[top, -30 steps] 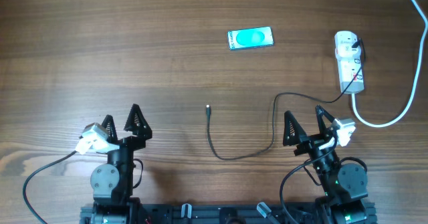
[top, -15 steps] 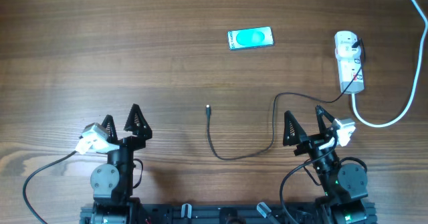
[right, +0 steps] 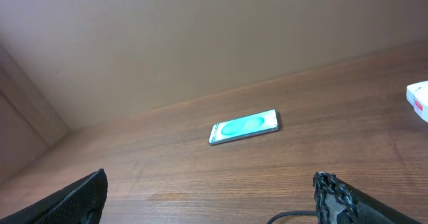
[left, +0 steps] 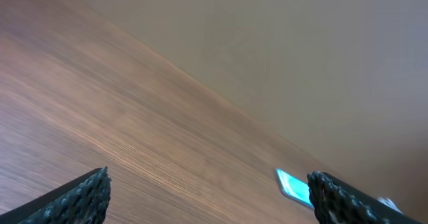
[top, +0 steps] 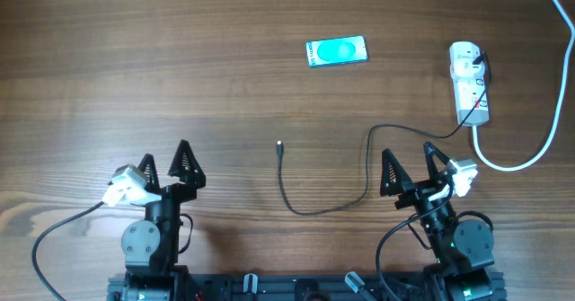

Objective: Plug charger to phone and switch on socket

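my left gripper sits well below and to the left of the phone, fingers spread wide with nothing between them. my right gripper sits below and a little right of the phone, fingers spread just as wide and empty. the phone lies flat on the wooden table, turquoise screen up. the socket lies to the right of the phone with a black plug in it. the charger runs from that plug and loops below the phone. its connector lies below and slightly left of the phone, well apart from it.
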